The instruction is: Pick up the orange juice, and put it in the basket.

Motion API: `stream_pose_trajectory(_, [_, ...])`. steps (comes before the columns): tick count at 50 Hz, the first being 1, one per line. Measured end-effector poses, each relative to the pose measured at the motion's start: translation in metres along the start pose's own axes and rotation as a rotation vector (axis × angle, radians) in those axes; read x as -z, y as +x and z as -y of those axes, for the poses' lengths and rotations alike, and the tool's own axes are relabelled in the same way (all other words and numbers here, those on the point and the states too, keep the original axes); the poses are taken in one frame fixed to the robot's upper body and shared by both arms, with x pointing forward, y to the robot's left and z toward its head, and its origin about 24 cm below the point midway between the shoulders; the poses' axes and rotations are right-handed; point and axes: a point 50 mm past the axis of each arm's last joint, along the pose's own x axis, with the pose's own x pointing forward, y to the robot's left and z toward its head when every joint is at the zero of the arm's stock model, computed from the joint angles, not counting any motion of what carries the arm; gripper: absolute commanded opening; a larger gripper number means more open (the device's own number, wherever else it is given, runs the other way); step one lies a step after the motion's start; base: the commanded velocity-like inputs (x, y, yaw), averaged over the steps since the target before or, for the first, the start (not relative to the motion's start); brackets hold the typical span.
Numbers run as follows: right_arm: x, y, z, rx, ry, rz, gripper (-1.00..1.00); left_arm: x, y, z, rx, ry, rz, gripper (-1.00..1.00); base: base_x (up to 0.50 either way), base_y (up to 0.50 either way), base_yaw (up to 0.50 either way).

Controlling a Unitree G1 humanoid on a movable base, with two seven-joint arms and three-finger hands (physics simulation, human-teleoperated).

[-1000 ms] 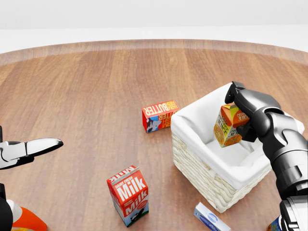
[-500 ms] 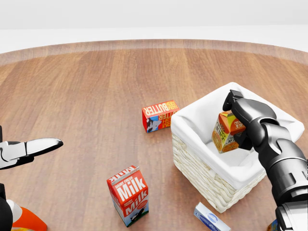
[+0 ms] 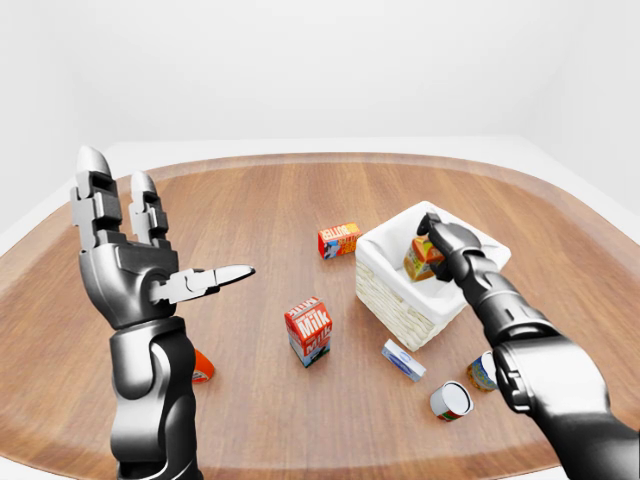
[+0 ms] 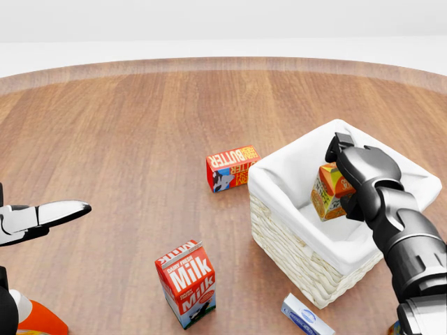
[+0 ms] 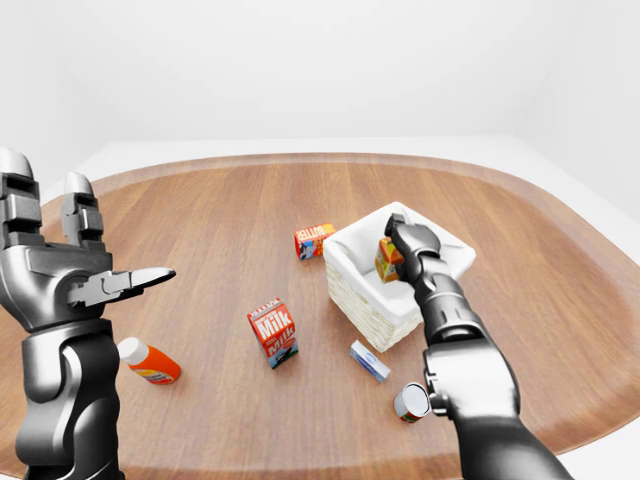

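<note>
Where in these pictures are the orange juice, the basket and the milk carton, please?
orange juice [image 4: 328, 194]: head view, its orange side panel.
basket [image 4: 290, 248]: head view, its woven outer wall.
milk carton [image 4: 187, 278]: head view, its red printed face.

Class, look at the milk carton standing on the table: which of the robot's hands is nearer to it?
Hard to call. The milk carton stands between them: the open left hand is raised to its left, the right hand holds the juice carton inside the basket.
</note>
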Motion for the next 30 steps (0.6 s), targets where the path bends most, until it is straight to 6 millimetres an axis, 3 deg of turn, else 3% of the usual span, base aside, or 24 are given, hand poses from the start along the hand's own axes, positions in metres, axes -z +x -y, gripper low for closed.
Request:
stream_pose_trajectory(27, [-0.001, -0.005, -0.025, -0.011, 0.01, -0.009, -1.0, -0.001, 0.0, 0.0, -0.001, -0.003, 0.006, 1.0, 0.0, 0.0, 0.0])
stream_pose_trajectory(28, [-0.002, -0.005, -0.026, -0.011, 0.009, -0.009, -0.98, -0.001, 0.0, 0.0, -0.001, -0.003, 0.006, 1.0, 0.0, 0.0, 0.0])
stream_pose_trajectory(30, [-0.002, -0.005, -0.027, -0.008, 0.009, -0.01, -0.77, -0.001, 0.0, 0.0, -0.001, -0.003, 0.006, 1.0, 0.0, 0.0, 0.0])
